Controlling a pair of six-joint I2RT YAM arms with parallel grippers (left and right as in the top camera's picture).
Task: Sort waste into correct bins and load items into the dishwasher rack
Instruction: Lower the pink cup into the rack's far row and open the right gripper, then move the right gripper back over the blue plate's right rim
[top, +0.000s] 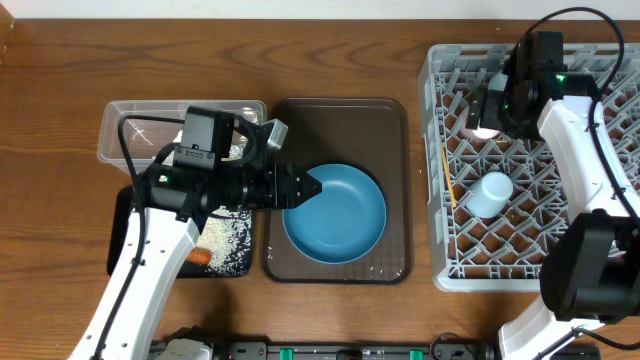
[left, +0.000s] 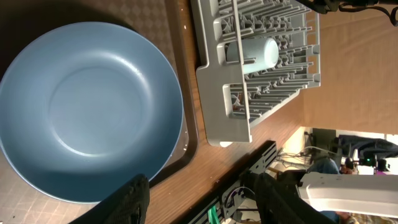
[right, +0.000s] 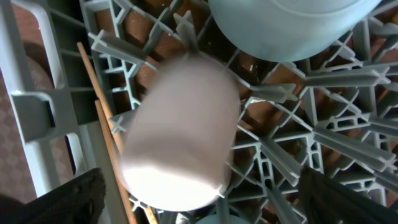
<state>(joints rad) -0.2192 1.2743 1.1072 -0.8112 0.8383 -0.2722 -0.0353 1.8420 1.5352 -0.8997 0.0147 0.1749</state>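
The blue plate lies on the brown tray. My left gripper is open at the plate's left rim, with nothing between its fingers. Over the far left part of the dishwasher rack, my right gripper is open. The pink cup lies blurred on the pegs between its spread fingers, touching neither. A pale-blue bowl sits just beyond it. The light-blue cup lies on its side mid-rack. Chopsticks lie along the rack's left wall.
The clear tub stands at the back left. The black tray in front of it holds rice and a carrot, partly under my left arm. The brown tray sits between the bins and the rack.
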